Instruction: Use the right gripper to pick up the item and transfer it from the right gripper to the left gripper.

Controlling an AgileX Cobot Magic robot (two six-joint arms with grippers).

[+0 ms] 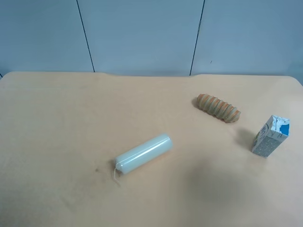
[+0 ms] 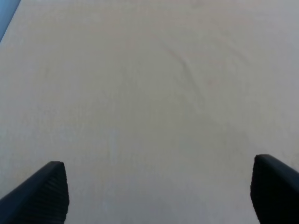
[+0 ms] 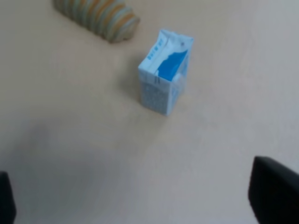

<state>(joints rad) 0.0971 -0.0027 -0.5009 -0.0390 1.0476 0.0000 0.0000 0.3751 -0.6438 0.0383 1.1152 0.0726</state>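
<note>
The item, a small white milk carton (image 1: 271,136) with blue patches, stands upright on the table near the exterior high view's right edge. It also shows in the right wrist view (image 3: 164,72), ahead of the right gripper (image 3: 140,198) and apart from it. The right gripper is open, with only its black fingertips (image 3: 274,191) showing at the frame's corners. The left gripper (image 2: 159,196) is open and empty over bare table, its fingertips (image 2: 44,193) wide apart. Neither arm shows in the exterior high view.
A pale green cylinder (image 1: 143,153) lies near the table's middle. A ridged orange-brown bread-like roll (image 1: 218,107) lies beyond the carton, also in the right wrist view (image 3: 98,16). The tan table (image 1: 57,123) ends at a blue-grey wall behind.
</note>
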